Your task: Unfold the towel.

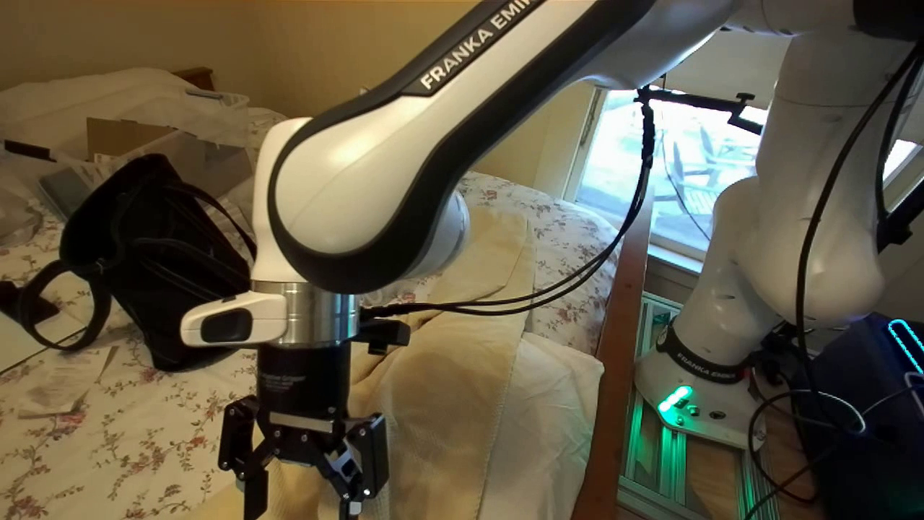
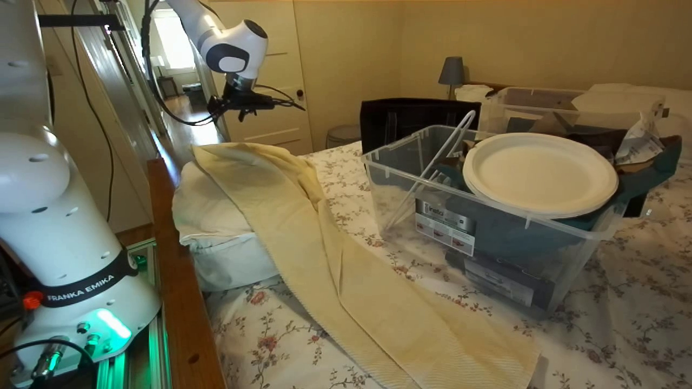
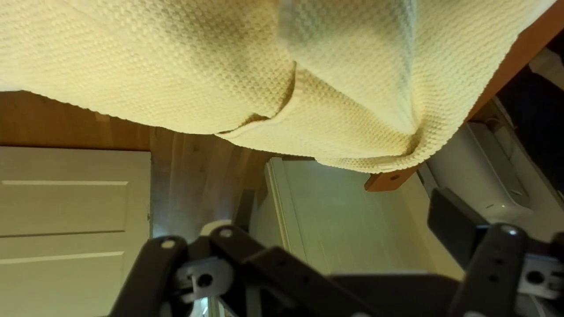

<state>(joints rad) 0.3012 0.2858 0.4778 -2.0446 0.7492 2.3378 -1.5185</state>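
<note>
The pale-yellow towel (image 2: pixel 335 265) lies on the bed in a long, rumpled strip with lengthwise folds, running from the bed's far end toward the camera in an exterior view. It also shows in an exterior view (image 1: pixel 447 404), partly hidden behind the arm. In the wrist view the textured towel (image 3: pixel 167 75) fills the top, with a folded edge and a curled corner. My gripper (image 1: pixel 303 498) is open, its fingers pointing down. In an exterior view the gripper (image 2: pixel 246 114) is above the towel's far end, apart from it. In the wrist view nothing is between the fingers (image 3: pixel 350 220).
A black bag (image 1: pixel 159 267) stands on the floral bedspread (image 1: pixel 94 448). A clear plastic bin (image 2: pixel 508 259) with white plates (image 2: pixel 540 173) stands beside the towel. A white sheet (image 2: pixel 232 259) lies partly under the towel. A wooden bed rail (image 2: pixel 184 302) runs between bed and robot base.
</note>
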